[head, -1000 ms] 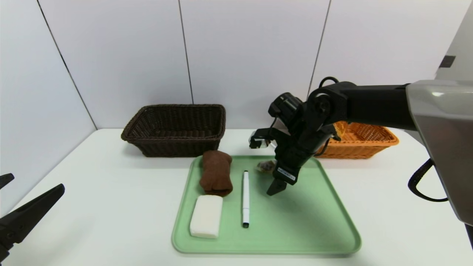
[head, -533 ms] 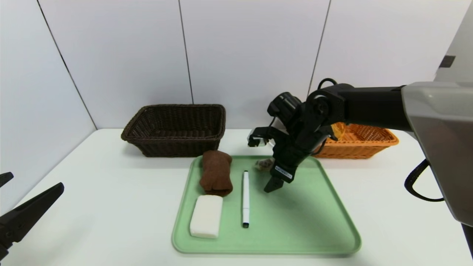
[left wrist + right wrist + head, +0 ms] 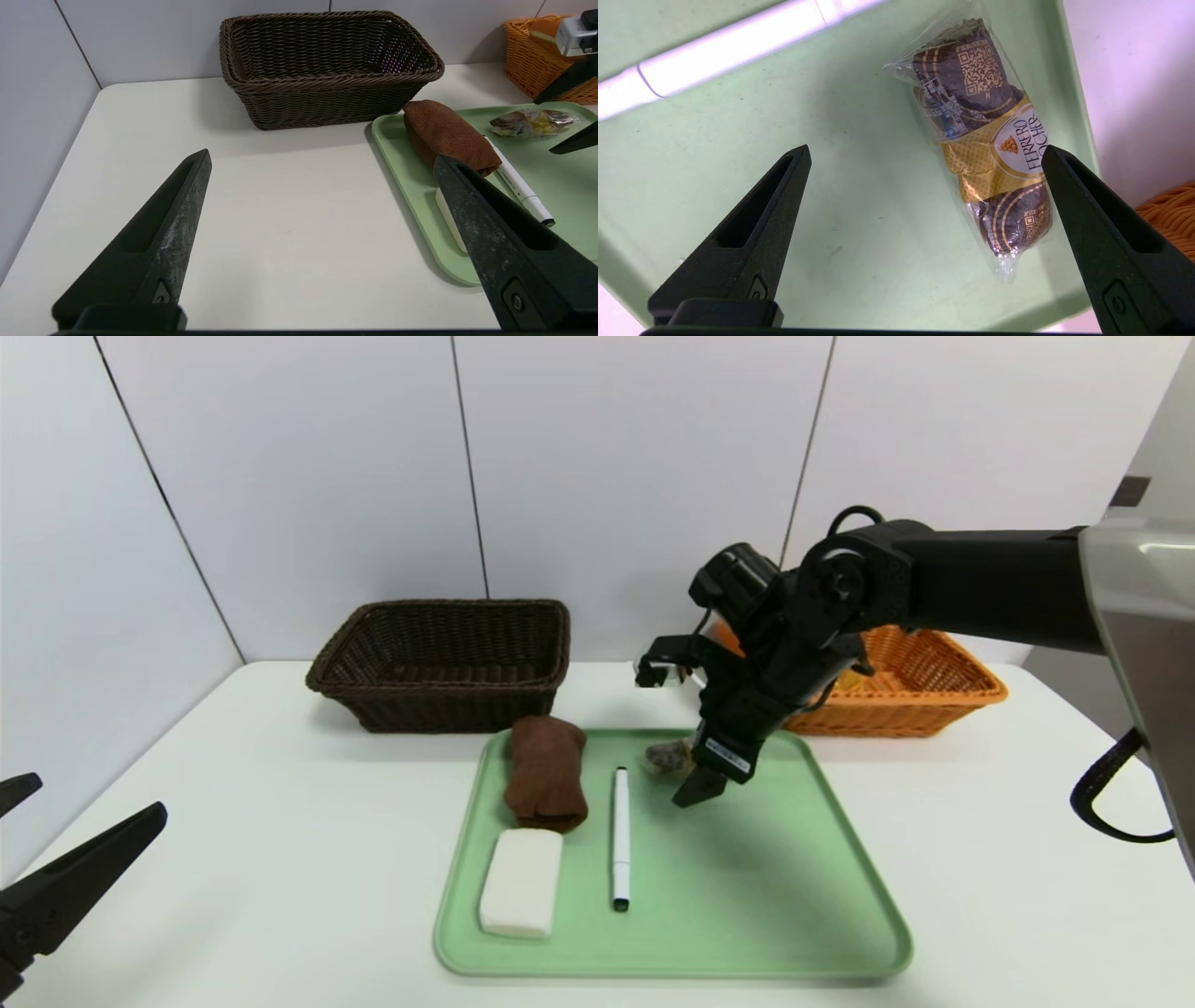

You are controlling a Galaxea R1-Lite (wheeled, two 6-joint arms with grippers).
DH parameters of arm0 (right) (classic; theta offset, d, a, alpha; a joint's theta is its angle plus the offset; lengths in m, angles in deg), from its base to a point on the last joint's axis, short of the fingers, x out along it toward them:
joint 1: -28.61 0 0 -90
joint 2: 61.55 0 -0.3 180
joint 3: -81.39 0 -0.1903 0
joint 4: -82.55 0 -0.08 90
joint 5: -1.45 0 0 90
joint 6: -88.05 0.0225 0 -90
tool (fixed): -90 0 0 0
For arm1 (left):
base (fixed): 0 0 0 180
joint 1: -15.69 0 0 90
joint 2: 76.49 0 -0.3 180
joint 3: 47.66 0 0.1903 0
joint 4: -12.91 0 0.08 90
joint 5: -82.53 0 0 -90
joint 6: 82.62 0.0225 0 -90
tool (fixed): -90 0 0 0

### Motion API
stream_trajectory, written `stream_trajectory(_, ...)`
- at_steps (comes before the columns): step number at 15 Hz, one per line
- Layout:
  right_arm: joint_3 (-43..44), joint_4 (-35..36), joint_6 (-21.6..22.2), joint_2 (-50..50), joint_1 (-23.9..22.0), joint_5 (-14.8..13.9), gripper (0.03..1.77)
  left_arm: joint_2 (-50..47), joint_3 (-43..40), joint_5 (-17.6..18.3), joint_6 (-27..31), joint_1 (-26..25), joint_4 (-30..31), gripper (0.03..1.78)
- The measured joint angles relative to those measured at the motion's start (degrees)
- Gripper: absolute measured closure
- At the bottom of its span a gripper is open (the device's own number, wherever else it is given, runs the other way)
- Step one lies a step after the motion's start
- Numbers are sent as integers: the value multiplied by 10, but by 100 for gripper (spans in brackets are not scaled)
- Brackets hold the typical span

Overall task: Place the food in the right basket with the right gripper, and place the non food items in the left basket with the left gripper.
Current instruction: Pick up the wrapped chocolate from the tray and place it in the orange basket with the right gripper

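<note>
My right hand [image 3: 924, 158] hangs spread apart over the chocolate packet [image 3: 985, 140], which lies at the far edge of the green tray [image 3: 794, 896]; from the head view my wrist hides most of it. The orange basket [image 3: 934, 695] is partly blocked by my arm. My left hand [image 3: 322, 168] waits spread apart over the surface [image 3: 280, 859]

The left gripper [image 3: 322, 161] hangs over the white table [image 3: 280, 196] with its fingers [image 3: 159, 233] spread wide. At 12 o'clock stands a dark brown wicker basket [image 3: 327, 65]. At 2 o'clock a green tray [image 3: 406, 182] carries a rolled brown cloth [image 3: 444, 135], a white marker [image 3: 518, 186] and a wrapped chocolate packet [image 3: 530, 123]. An orange basket [image 3: 528, 65] sits at the far 2 o'clock corner.
</note>
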Motion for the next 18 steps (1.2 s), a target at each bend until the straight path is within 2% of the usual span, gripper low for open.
stream_trajectory(8, 0, 45, 0, 30, 0, 0, 9, -3, -2, 1, -1, 0, -1, 12)
stream_trajectory(16, 0, 51, -2, 48, -7, -7, 9, 2, -1, 9, 0, 0, 0, 12)
stream_trajectory(17, 0, 52, -1, 49, -7, -7, 16, 2, -1, 9, 0, 0, 0, 12)
stream_trajectory(18, 0, 52, -2, 49, -6, -7, 34, 1, -1, 9, 0, 0, 0, 12)
